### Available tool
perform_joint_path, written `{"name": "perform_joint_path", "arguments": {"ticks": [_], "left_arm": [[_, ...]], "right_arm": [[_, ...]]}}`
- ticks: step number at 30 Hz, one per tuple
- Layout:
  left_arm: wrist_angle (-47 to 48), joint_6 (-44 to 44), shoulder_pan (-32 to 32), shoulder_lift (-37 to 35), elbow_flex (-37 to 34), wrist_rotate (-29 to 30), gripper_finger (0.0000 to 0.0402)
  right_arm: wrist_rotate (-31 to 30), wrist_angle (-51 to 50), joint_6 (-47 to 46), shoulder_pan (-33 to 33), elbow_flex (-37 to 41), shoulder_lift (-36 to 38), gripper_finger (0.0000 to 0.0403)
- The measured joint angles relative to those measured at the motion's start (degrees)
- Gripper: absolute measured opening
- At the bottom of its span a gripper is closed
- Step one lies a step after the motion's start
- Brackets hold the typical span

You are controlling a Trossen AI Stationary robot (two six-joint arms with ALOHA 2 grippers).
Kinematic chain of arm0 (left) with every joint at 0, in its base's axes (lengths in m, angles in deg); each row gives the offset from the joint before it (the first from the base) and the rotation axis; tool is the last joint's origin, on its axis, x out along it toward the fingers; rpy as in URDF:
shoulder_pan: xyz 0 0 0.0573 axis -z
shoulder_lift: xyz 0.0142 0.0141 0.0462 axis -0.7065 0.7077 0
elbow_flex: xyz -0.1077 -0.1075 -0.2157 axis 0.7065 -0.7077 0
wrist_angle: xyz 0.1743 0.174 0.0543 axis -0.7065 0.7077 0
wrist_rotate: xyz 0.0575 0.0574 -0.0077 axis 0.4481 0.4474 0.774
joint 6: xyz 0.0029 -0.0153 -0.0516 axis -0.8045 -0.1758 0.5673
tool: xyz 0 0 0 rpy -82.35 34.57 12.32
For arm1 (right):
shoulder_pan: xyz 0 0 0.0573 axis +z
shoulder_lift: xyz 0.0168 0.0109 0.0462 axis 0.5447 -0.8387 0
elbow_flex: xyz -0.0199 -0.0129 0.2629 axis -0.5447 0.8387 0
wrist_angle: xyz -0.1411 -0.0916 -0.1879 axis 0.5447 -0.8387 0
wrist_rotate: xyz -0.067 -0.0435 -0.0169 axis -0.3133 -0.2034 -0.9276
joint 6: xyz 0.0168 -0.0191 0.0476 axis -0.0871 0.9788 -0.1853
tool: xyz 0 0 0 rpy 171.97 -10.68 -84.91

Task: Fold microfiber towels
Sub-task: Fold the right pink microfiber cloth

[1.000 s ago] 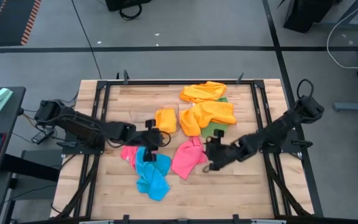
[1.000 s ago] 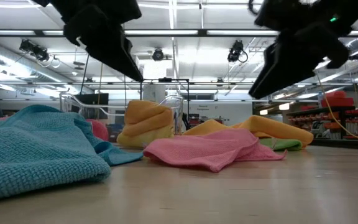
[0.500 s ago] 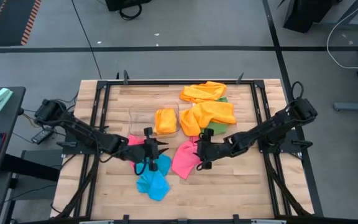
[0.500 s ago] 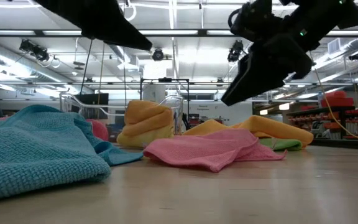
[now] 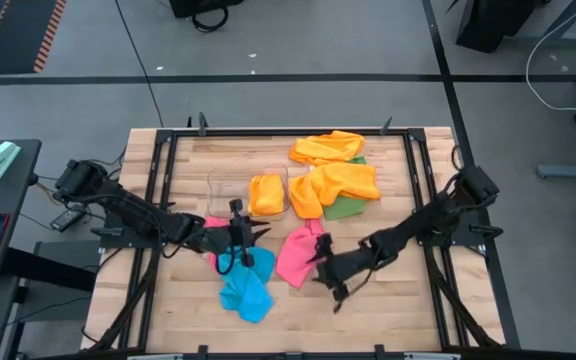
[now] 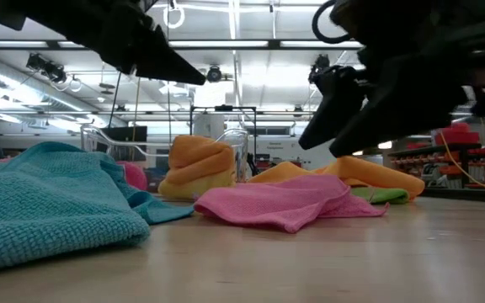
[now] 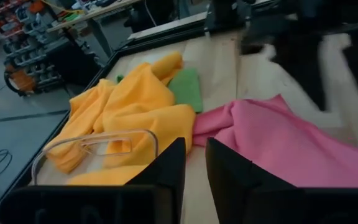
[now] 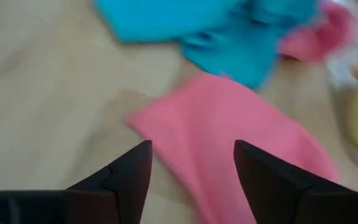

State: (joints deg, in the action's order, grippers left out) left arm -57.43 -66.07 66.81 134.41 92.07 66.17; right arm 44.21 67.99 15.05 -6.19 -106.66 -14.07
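Towels beside clear bin; right gripper open, left gripper seemingly near-closed, empty.

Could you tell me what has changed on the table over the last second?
The right gripper has moved toward the table's near edge, now at the pink towel's near corner, jaws open, holding nothing. The left gripper shifted slightly toward the near edge, over the blue towel, fingers narrowing, nothing gripped. The towels and the clear bin lie as before.

Left tool fingers narrowly parted, pink towel on wooden bench, orange towels beside green towel, clear bin rim near.
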Motion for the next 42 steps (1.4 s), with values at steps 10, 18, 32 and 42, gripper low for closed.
{"name": "perform_joint_path", "arguments": {"ticks": [10,18,32,42], "left_arm": [[0.59,1.49,0.27,0.20,0.02,-0.20,0.0072],[1.43,1.51,0.28,0.20,0.03,-0.17,0.0068],[0.95,1.55,0.29,0.20,0.02,-0.20,0.0063],[0.90,1.63,0.27,0.20,0.02,-1.28,0.0063]], "right_arm": [[1.97,-6.73,3.13,0.53,-12.63,-10.96,0.0227],[5.26,-9.16,2.32,-1.74,-14.91,-14.78,0.0198],[10.61,-9.93,-0.84,-4.11,-14.81,-14.89,0.0038],[10.39,-14.14,0.26,-1.64,-14.49,-11.88,0.0006]]}}
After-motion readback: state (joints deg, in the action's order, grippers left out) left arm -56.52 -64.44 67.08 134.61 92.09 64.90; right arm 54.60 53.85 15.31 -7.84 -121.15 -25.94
